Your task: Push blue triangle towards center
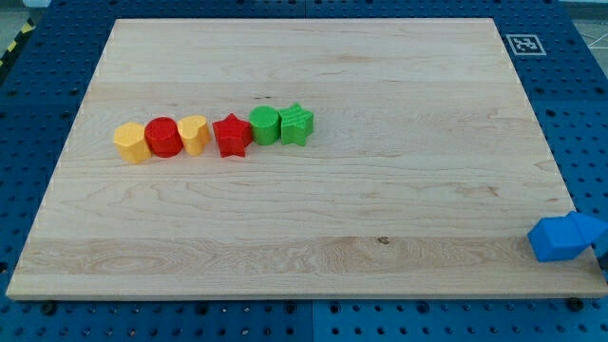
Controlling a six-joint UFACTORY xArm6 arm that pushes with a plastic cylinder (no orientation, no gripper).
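Observation:
Two blue blocks touch each other at the view's bottom right, at the right edge of the wooden board (313, 218). The left one (554, 239) looks boxy. The right one (587, 227) runs to the frame's edge, and I cannot tell which of them is the triangle. They lie far to the right of and below the board's centre. My tip does not show in the view.
A row of touching blocks lies at the upper left: a yellow hexagon (131, 142), a red cylinder (163, 137), a yellow heart (194, 134), a red star (231, 135), a green cylinder (264, 124) and a green star (296, 123). A black-and-white marker (524, 43) sits at the top right corner.

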